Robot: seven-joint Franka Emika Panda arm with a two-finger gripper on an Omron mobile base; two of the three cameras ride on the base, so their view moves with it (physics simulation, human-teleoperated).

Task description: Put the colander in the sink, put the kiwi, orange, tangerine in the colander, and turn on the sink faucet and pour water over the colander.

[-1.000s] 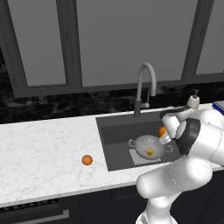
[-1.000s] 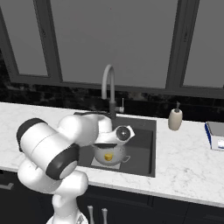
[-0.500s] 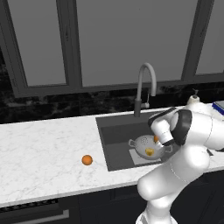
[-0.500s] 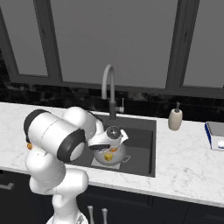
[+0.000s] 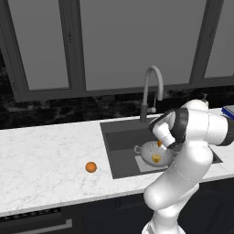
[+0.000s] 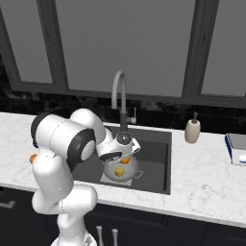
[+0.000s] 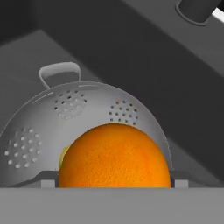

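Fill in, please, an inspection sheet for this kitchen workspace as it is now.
Surface: white marble counter with a dark sink set into it.
Job's things: colander on the sink floor, kiwi inside; orange fruit held above the colander; second orange fruit on the counter left of the sink; faucet, no water running.
Clutter: soap pump bottle and blue-and-white object right of the sink.
Grippers: gripper closed on the orange fruit.
Cables: nothing seen.
Surroundings: dark windows behind the counter.

arm (image 5: 192, 132): bent low, hand pointing down | jaws: closed on orange (image 7: 114, 156)
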